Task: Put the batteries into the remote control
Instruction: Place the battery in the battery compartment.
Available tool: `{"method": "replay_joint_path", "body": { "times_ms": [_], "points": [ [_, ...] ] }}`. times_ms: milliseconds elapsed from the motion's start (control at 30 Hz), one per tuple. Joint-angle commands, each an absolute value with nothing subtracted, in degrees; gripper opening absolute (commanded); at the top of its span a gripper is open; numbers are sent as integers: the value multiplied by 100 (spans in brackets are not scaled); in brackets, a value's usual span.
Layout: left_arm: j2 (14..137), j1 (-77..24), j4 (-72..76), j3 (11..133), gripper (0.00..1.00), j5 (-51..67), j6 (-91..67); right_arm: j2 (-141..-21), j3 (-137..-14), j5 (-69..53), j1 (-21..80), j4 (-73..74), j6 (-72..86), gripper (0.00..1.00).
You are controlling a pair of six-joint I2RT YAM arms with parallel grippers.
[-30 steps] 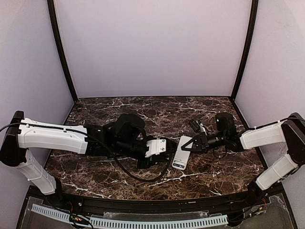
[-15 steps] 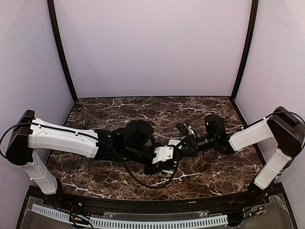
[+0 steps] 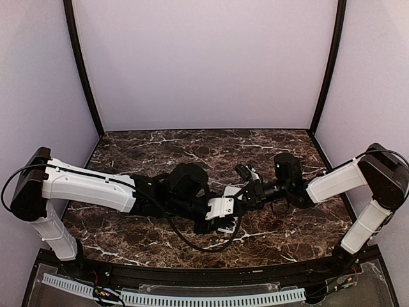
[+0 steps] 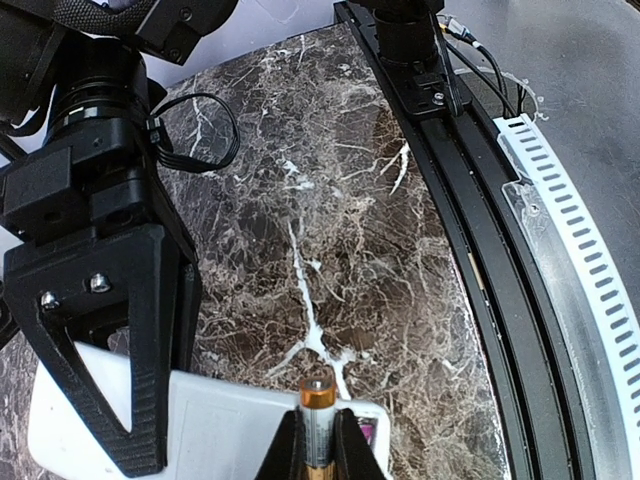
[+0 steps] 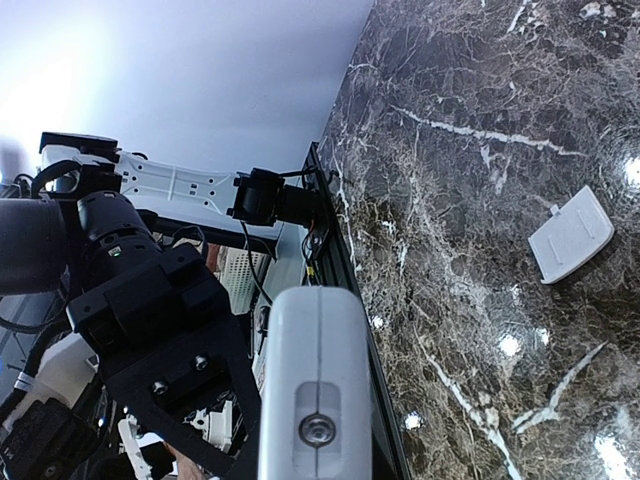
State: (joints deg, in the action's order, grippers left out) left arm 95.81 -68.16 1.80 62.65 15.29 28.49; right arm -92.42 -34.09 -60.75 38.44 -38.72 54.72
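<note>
Left gripper [image 4: 318,452] is pinched tight on one battery [image 4: 316,412], jaws either side of it and the copper-coloured end poking out past the tips. Right at that end is the remote control [image 4: 230,432], clamped in the right gripper [image 3: 245,196]. I can't tell if battery and remote are actually touching.

That's the big change. A second ago the remote was already held up in the right gripper with my left arm just off to its side. Now the right arm has swung it in toward the middle and the left has come across to meet it. Barely anything moved in the last half second, so I reckon I'm into the fine lining-up before the battery goes in.

Orientation-wise, the battery's long axis runs in line with the left jaws, copper end pointing away from the wrist. In the left wrist view the remote's long side runs crosswise to that. The right wrist cam gets it edge-on, seam down the middle. I can see only part of the battery bay. The cover [image 5: 571,235] sits on the table well apart.
</note>
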Motion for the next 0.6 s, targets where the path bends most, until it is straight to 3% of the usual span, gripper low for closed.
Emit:
{"method": "replay_joint_path", "body": {
  "times_ms": [0, 567],
  "points": [
    [9627, -6855, 144, 6272, 5, 1356, 3061, -9186, -3525, -6222, 3933, -4061, 5458, 0],
    [9576, -6855, -340, 6106, 9, 862, 3499, -9140, -3504, -6284, 3938, -4017, 5440, 0]
  ]
}}
